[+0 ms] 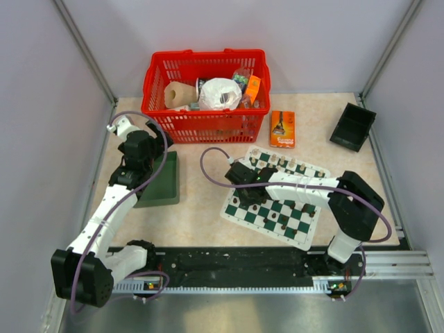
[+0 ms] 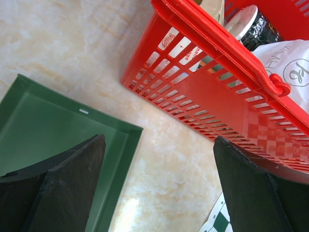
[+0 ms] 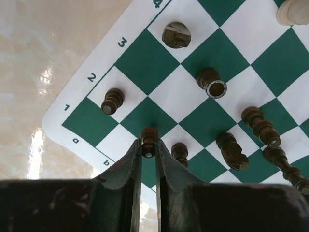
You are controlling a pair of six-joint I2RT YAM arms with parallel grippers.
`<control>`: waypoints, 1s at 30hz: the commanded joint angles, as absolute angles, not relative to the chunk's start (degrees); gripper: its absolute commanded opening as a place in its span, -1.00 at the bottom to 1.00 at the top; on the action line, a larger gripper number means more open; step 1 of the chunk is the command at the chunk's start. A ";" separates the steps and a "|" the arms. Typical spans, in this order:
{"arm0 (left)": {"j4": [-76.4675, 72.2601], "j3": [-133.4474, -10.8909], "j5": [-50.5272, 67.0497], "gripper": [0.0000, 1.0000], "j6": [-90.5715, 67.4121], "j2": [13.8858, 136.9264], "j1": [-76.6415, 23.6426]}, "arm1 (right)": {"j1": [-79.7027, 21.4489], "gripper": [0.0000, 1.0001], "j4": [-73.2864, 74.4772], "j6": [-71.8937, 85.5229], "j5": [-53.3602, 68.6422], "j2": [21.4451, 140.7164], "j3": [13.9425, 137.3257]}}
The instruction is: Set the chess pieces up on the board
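The green and white board (image 1: 258, 215) lies right of centre, with dark pieces on its near rows and cream pieces (image 1: 286, 166) on its far edge. My right gripper (image 3: 148, 145) is shut on a dark pawn (image 3: 149, 137) above the board's corner by the marks "a" and "b"; it shows in the top view (image 1: 244, 182). Around it are another dark pawn (image 3: 112, 100), a dark rook (image 3: 212, 83), a dark knight (image 3: 232, 152) and further dark pieces. My left gripper (image 2: 159, 186) is open and empty over the table between the green tray and the red basket.
A dark green tray (image 1: 161, 182) lies left of the board. A red basket (image 1: 206, 94) with packets stands at the back. An orange box (image 1: 282, 128) and a black tray (image 1: 352, 126) lie at the back right. The board's corner (image 2: 219, 220) shows in the left wrist view.
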State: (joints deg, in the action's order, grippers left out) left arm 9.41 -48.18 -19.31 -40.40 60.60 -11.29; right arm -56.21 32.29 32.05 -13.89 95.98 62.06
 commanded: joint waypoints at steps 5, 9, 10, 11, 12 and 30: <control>6.33 -47.90 -19.07 0.97 -40.34 60.12 -10.81 | -56.42 -0.87 29.80 31.55 -15.12 98.17 64.34; 6.33 -48.08 -19.07 0.97 -40.25 60.12 -10.72 | -56.34 -0.86 29.71 31.20 -15.99 98.09 64.42; 6.33 -48.08 -19.07 0.97 -40.34 60.20 -10.72 | -56.16 -0.86 29.71 31.11 -16.08 98.00 64.42; 6.33 -48.08 -19.07 0.97 -40.34 60.29 -10.72 | -55.99 -0.86 29.71 31.11 -15.91 97.82 64.42; 6.33 -48.16 -18.90 0.97 -40.25 60.29 -10.72 | -55.99 -0.86 29.53 31.03 -15.91 97.82 64.51; 6.33 -47.64 -18.90 0.97 -40.43 60.12 -10.46 | -55.63 -0.67 28.39 30.76 -14.06 98.35 64.16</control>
